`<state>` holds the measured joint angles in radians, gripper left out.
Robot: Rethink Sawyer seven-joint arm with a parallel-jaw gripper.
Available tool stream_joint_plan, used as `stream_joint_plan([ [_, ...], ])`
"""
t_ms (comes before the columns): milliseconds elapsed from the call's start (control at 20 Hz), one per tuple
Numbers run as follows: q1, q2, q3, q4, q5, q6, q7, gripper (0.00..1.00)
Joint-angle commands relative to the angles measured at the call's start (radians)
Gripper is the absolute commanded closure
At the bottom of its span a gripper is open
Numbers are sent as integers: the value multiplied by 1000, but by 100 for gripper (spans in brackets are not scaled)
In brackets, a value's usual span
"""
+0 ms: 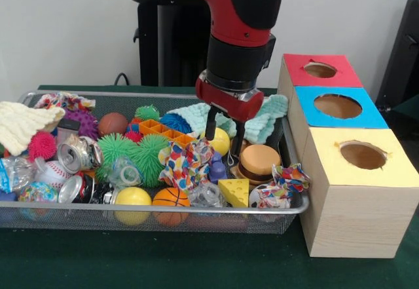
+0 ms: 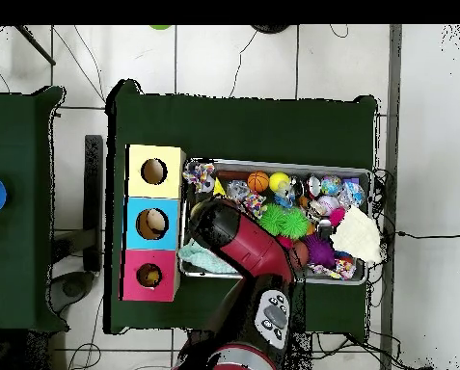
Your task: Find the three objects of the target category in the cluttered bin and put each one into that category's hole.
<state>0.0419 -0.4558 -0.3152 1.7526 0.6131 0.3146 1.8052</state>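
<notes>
Cluttered wire-mesh bin (image 1: 39,96) sits on the green table, packed with toys, and just beside it stands the wooden sorting box (image 1: 340,217) with three round holes: a red-topped hole (image 1: 320,70), a blue-topped hole (image 1: 338,106) and a yellow-topped hole (image 1: 363,154). Which category is being sought cannot be read from either view, so the three target objects cannot be singled out; if they are unsorted, they lie somewhere in that heap.

The red and black arm's gripper (image 1: 222,132) hangs low over the bin's right half, its two dark fingers fully open and pointing down between a yellow ball (image 1: 220,142) and a toy hamburger (image 1: 258,162). Nothing appears to be held between them.

As for progress, the holes look tan inside from the front, and the overhead view does not settle whether anything lies within. My judgement is that the search is under way, with no delivery confirmed.

Counted in the front view: two crushed drink cans (image 1: 77,153), three fuzzy green balls (image 1: 116,149), one orange mini basketball (image 1: 170,198), one baseball (image 1: 51,173), one cheese wedge (image 1: 234,191), three crumpled patterned cloths (image 1: 186,162).
</notes>
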Motion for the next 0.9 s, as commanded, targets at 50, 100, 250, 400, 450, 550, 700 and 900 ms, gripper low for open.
stream_joint_plan([
  [50, 1, 10, 60, 16, 26, 135, 272, 0],
  [100, 8, 5, 55, 22, 30, 148, 286, 0],
  [250, 47, 9, 12, 20, 43, 186, 358, 0],
  [400, 66, 22, -13, 14, 52, 192, 397, 0],
  [450, 65, 25, -9, 18, 56, 182, 400, 0],
  [550, 59, 35, 4, 26, 68, 159, 412, 0],
  [700, 54, 58, 25, 25, 86, 144, 445, 0],
  [900, 15, 81, 85, 37, 103, 48, 435, 0],
])
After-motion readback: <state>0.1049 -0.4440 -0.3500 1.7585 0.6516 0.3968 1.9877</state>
